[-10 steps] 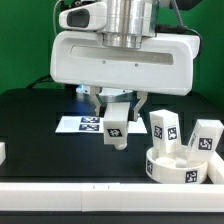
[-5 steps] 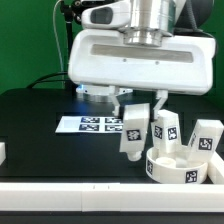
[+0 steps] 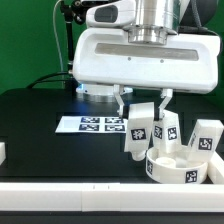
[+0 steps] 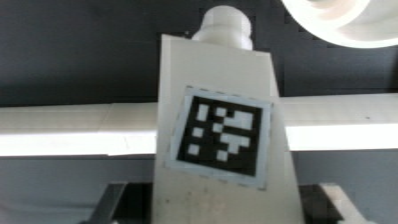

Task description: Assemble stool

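One leg (image 3: 138, 131) hangs clamped in the gripper (image 3: 139, 108), its long axis near upright with a slight tilt and its tag facing the camera. The fingers (image 3: 121, 101) press on its two sides. The seat (image 3: 179, 164) sits on the black table (image 3: 40, 125), just toward the exterior view's right of the held leg and lower. Two more legs (image 3: 165, 127) (image 3: 208, 136) stand in the seat. In the wrist view the leg's rounded peg (image 4: 224, 22) points down, with the seat's rim (image 4: 350, 22) off to one side of it, so the coming move likely means shifting toward the seat before lowering the peg into a socket.
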Robot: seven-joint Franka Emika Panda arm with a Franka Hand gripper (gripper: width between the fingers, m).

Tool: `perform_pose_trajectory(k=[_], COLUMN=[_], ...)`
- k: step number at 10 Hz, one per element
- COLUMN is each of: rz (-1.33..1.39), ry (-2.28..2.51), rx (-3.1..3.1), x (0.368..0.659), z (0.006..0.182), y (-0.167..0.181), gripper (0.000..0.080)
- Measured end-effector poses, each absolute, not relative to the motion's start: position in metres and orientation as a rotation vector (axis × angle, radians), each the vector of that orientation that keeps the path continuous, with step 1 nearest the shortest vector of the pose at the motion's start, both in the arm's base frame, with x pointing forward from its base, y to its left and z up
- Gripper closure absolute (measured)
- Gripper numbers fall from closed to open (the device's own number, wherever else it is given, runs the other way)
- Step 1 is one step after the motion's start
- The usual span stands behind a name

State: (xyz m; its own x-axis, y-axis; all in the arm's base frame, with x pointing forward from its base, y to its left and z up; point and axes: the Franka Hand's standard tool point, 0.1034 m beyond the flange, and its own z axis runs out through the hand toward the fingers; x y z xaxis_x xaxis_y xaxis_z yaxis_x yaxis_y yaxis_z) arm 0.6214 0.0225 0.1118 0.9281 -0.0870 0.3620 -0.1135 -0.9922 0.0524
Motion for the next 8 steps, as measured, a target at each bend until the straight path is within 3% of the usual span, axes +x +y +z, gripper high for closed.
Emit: perform_pose_trajectory(k=[2, 4, 6, 7, 8], rz=[0.634, 0.632, 0.892, 0.887, 0.891], ry=[-0.116, -0.151, -0.125, -0.117, -0.103], rx=[3.016, 3.014, 2.943, 2.942, 2.943], x=[0.616, 0.617, 0.622, 0.615, 0.615], z=[0.121, 0.118, 0.124, 0.114, 0.116], y=[0.042, 0.03, 0.033, 0.038, 0.043], gripper=[0.0472, 0.0472, 0.0472, 0.0472, 0.0472])
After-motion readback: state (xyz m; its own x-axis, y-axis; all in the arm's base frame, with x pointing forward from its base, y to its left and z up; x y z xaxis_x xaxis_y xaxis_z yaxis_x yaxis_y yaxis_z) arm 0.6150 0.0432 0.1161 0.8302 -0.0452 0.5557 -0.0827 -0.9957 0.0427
